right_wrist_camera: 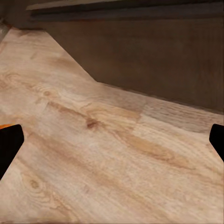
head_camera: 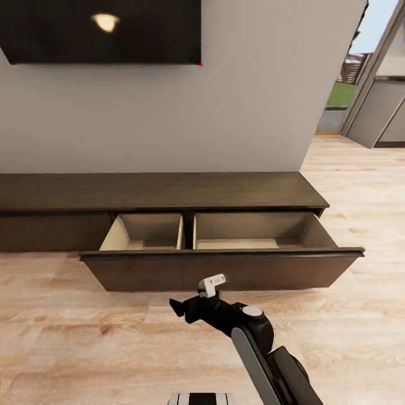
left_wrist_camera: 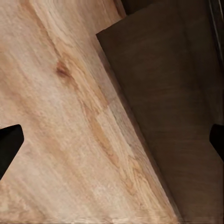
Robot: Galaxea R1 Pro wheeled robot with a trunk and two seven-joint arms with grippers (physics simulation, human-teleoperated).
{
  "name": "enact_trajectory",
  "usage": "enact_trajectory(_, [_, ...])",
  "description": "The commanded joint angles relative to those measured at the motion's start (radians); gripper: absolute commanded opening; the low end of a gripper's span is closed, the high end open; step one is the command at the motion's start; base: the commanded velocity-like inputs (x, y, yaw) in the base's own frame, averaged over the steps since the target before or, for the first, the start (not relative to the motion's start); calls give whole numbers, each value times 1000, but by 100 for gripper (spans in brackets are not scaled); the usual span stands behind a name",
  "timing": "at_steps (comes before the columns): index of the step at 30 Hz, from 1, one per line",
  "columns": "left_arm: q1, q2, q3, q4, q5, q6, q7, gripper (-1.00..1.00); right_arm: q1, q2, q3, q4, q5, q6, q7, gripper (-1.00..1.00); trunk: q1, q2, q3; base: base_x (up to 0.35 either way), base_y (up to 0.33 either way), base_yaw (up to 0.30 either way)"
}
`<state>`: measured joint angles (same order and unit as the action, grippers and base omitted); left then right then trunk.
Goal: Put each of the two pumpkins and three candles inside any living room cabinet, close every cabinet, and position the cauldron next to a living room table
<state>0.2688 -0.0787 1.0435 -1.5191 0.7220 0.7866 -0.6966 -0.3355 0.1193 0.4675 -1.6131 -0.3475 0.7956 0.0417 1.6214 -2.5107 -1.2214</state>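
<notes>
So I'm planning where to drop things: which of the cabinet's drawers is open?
The wide right-hand drawer, pulled out over the floor and showing two pale beige compartments. The drawer front to its left sits flush and shut.

I'm looking at a living room in a home: a long, low dark-brown cabinet (head_camera: 169, 191) runs along a plain pale wall (head_camera: 253, 101), with a flat dark screen (head_camera: 101, 31) mounted above it, the usual television corner. Underfoot is light wood-plank floor (head_camera: 84, 337), and at the right I see a tall glazed opening (head_camera: 351, 73) giving onto grass and a fence outside.
</notes>
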Motion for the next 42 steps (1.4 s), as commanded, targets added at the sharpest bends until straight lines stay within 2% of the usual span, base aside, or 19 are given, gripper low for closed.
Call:
enact_trajectory(1, [-9, 6, -18, -6, -12, 6, 13, 100, -1, 1, 2, -1, 4, 5, 4, 100, 0, 0, 0, 0, 0, 217])
enact_trajectory(2, [-20, 10, -33, -12, -24, 6, 31, 100, -1, 1, 4, -1, 4, 5, 4, 100, 0, 0, 2, 0, 0, 218])
enact_trajectory(4, [-82, 25, -67, -25, -54, 10, 132, 100, -2, 1, 7, -1, 6, 9, 4, 100, 0, 0, 4, 0, 0, 222])
enact_trajectory(5, [-145, 60, -81, -28, -65, 15, 271, 100, -4, 2, 8, -1, 4, 12, 4, 100, 0, 0, 5, 0, 0, 219])
enact_trajectory(7, [-170, 84, -87, -22, -64, 12, 369, 100, -8, 11, 10, 11, 4, 13, 3, 100, 0, 0, 7, 0, 0, 219])
enact_trajectory(8, [-173, 86, -89, -23, -64, 11, 388, 100, -11, 16, 10, 22, 4, 13, 3, 100, 0, 0, 8, 0, 0, 221])
enact_trajectory(9, [-182, 84, -99, -28, -67, 14, 432, 100, -33, 33, 11, 89, 5, 12, 4, 100, 0, 0, 9, 0, 0, 224])
enact_trajectory(16, [-187, 67, -108, -19, -67, 3, 457, 100, -97, 48, 15, 232, 1, 6, 6, 100, 0, 0, 16, 0, 0, 224])
enact_trajectory(22, [-182, 54, -107, -18, -65, 2, 449, 100, -101, 55, 16, 253, 1, 4, 12, 100, 0, 0, 22, 0, 0, 208])
enact_trajectory(29, [-176, 45, -106, -19, -72, 2, 409, 100, -105, 55, 15, 301, -15, -5, 19, 100, 0, 0, 30, 0, 0, 206])
enact_trajectory(31, [-174, 44, -106, -18, -73, 2, 399, 100, -106, 55, 15, 328, -50, -33, 35, 100, 0, 0, 32, 0, 0, 191])
enact_trajectory(32, [-174, 44, -106, -18, -74, 3, 395, 100, -105, 55, 14, 352, -77, -70, 66, 100, 0, 0, 34, 0, 0, 186])
enact_trajectory(34, [-173, 44, -105, -18, -74, 3, 393, 100, -105, 55, 14, 374, -96, -107, 109, 100, 0, 0, 36, 0, 0, 184])
enact_trajectory(35, [-173, 44, -105, -18, -75, 3, 391, 100, -106, 55, 13, 401, -107, -137, 153, 100, 0, 0, 37, 0, 0, 182])
enact_trajectory(38, [-172, 43, -105, -18, -76, 3, 389, 100, -124, 55, 11, 468, -121, -173, 210, 100, 0, 0, 41, 0, 0, 181])
enact_trajectory(42, [-172, 38, -104, -17, -79, 2, 391, 100, -146, 55, 10, 513, -128, -191, 238, 100, 0, 0, 45, 0, 0, 179])
